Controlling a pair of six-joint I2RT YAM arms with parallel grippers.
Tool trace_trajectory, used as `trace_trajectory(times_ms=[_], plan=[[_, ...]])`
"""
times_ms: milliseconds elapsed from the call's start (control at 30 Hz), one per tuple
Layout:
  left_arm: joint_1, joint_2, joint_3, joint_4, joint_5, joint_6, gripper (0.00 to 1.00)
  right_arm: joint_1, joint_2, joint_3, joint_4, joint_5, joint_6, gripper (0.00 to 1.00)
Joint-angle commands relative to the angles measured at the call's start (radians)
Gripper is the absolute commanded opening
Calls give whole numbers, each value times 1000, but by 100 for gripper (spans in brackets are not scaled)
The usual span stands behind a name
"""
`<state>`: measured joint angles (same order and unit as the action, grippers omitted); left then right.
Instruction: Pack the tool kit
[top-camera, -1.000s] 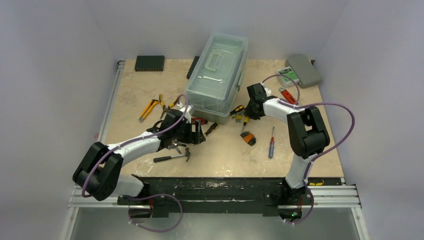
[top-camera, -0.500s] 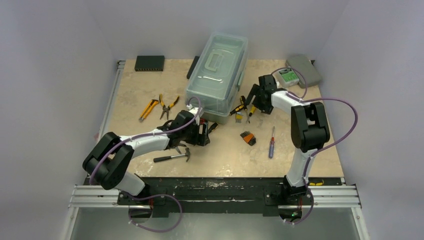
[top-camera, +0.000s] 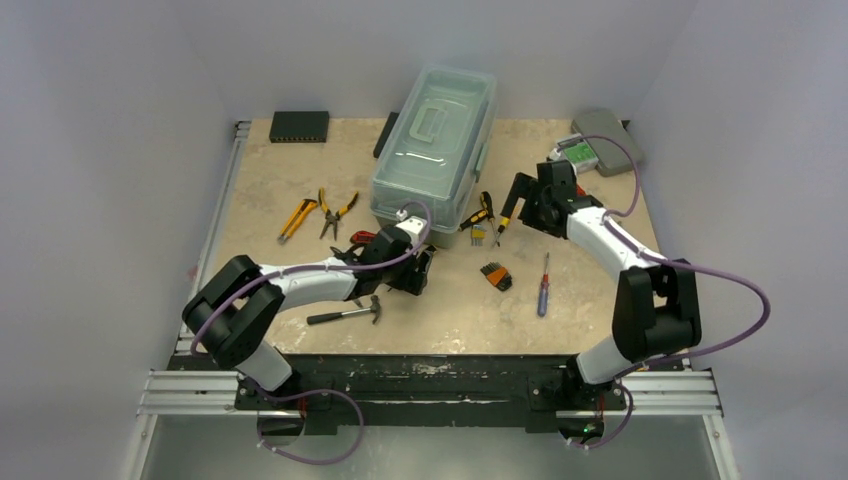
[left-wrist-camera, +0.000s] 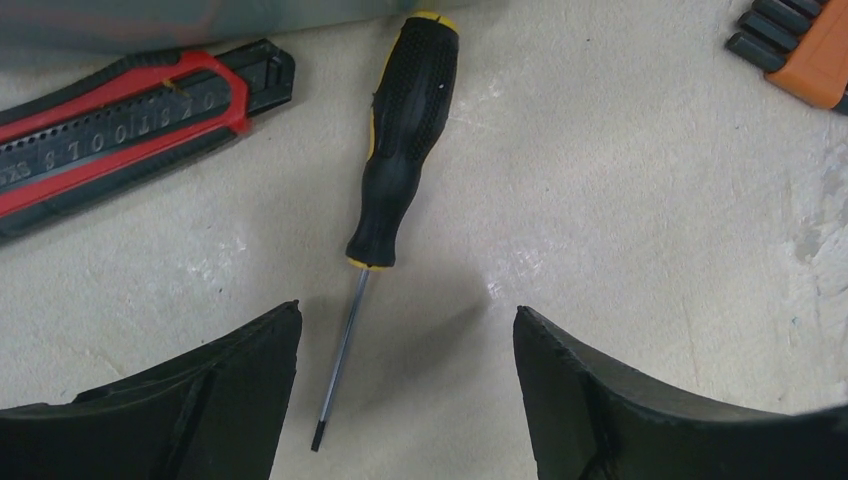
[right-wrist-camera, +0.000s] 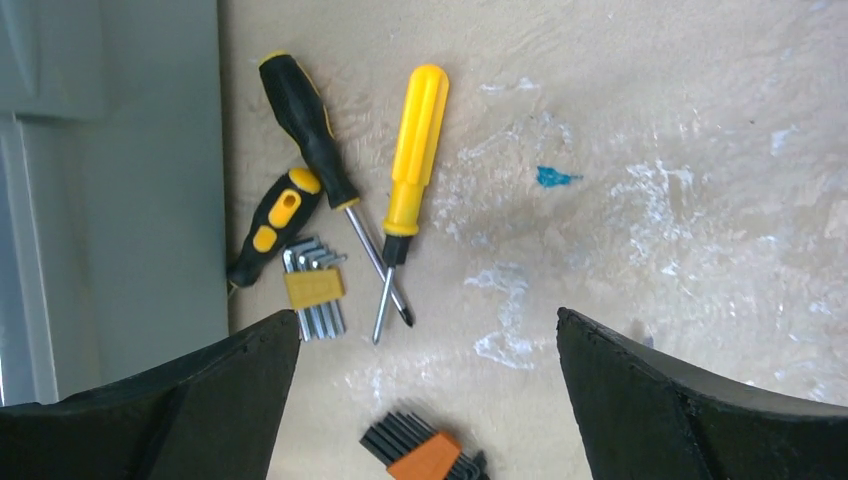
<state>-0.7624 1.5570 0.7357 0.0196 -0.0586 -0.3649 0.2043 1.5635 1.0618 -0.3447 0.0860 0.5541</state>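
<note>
I have both hands empty. The left gripper (left-wrist-camera: 407, 312) hangs with its jaws spread over the thin shaft of a black-and-yellow screwdriver (left-wrist-camera: 400, 140). That screwdriver lies on the table (top-camera: 290, 170) just near of the toolbox (top-camera: 435, 150), with the red knife (left-wrist-camera: 120, 110) beside its handle. The right gripper (right-wrist-camera: 428, 315) is open as wide as it goes, looking down on a cluster at the toolbox's right side: a yellow screwdriver (right-wrist-camera: 412, 150), a long black screwdriver (right-wrist-camera: 305, 125), a stubby one (right-wrist-camera: 270, 225) and a yellow hex key set (right-wrist-camera: 313, 290).

The toolbox stands at the far middle of the table with its clear lid down. From above I can't make out whether its latch is fastened.

My worries from here:
- If the left jaws close where they are, they would pinch the bare shaft. The heavy handle could then swing or slip out on the lift.
- The yellow and long black screwdrivers cross at their tips, so lifting one may drag or flick the other.
- The stubby screwdriver and hex keys lie right against the toolbox wall, which leaves little room for a finger on that side.
- With the lid down, anything picked up can't go into the toolbox.
</note>
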Motion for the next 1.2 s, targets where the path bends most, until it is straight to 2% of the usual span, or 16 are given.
trace_trajectory(times_ms=[0, 167, 333, 500, 567, 767, 900, 1067, 1167], plan=[[-27, 40, 70, 6, -49, 48, 75, 4, -88, -68, -9, 9, -78, 99], [-33, 85, 107, -14, -45, 45, 75, 7, -172, -148, -26, -14, -101, 99], [-34, 116, 116, -17, -50, 39, 72, 80, -274, -210, -58, 69, -92, 99], [-36, 145, 129, -17, -62, 38, 69, 115, -303, -247, -62, 60, -74, 99], [-38, 158, 145, -61, -92, 34, 60, 136, -295, -255, -60, 45, -61, 99], [-40, 142, 146, -127, -199, -20, 22, 217, -268, -313, -25, 15, 11, 99], [-38, 104, 120, -163, -250, -70, 2, 267, -225, -335, -14, 18, 43, 99], [-31, 58, 57, -190, -298, -164, 0, 315, -164, -335, -48, 81, 92, 99], [0, 30, 7, -170, -268, -223, 0, 321, -129, -336, -42, 108, 124, 99]])
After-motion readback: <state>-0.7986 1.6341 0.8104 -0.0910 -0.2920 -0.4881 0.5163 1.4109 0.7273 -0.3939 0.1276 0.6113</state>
